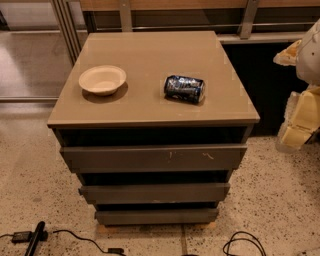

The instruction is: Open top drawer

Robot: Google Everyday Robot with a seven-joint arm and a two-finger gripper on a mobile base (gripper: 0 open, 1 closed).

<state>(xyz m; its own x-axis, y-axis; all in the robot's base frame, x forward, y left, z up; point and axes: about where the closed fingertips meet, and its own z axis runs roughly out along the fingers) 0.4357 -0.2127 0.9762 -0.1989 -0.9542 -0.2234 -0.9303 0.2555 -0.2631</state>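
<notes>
Gripper (pixel 296 126) right of top drawer (pixel 125 158)

Cabinet top (pixel 150 55), bowl (pixel 102 80) left, can (pixel 184 89) right, pincer (pixel 298 122) off right edge

Speckled terrazzo floor (pixel 287 200) strewn with black cables (pixel 243 239); a metal-posted wooden rail (pixel 175 4) runs behind.
</notes>
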